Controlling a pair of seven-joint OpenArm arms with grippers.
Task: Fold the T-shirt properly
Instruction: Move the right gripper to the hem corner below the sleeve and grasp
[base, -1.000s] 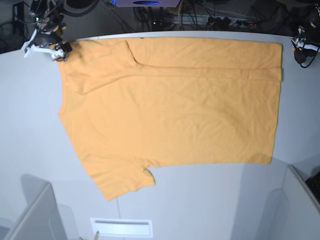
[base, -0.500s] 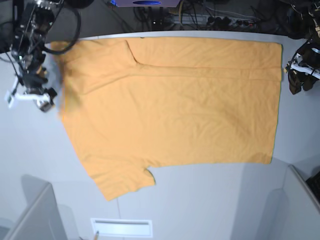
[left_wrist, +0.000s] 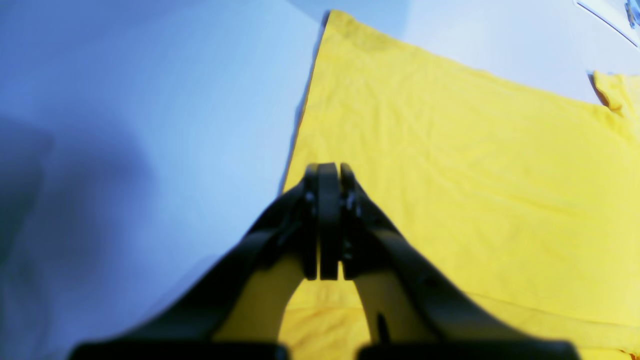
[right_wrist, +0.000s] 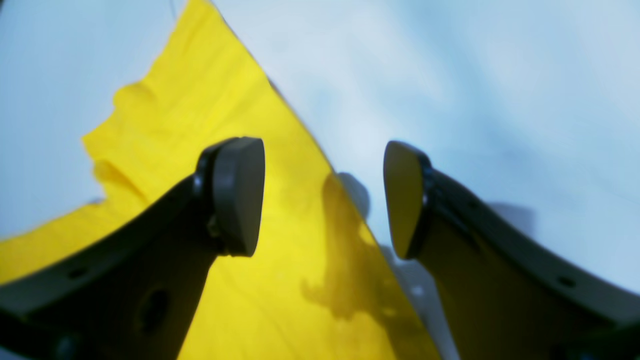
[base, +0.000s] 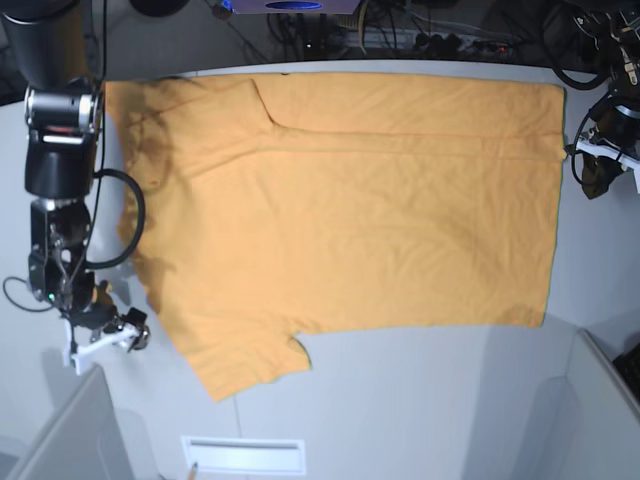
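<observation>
The right gripper (right_wrist: 322, 200) has its jaws wide apart with nothing held between them; in its wrist view an edge of the T-shirt (right_wrist: 300, 240) runs through the gap, cloth toward one fingertip and pale tabletop (right_wrist: 450, 75) toward the other. The left gripper (left_wrist: 322, 220) has its jaws closed together, and in its wrist view the yellow-orange cloth spreads ahead of the tips and off to one side, the bare surface on the other; whether the tips touch the cloth I cannot tell

Between the two pairs of jaws, the shirt lies spread on the smooth, light surface, with a folded band along the edge nearest the robot. Grey panels (base: 80, 430) stand at the lower corners of the base view, the left one just beyond the right jaws

Only the base view shows the whole spread between the jaws, along with a white-framed rectangle (base: 245, 456) past the shirt's far edge and a dark blue disc (base: 290, 5) between the arms; only the wrist views show the fingertips up close
</observation>
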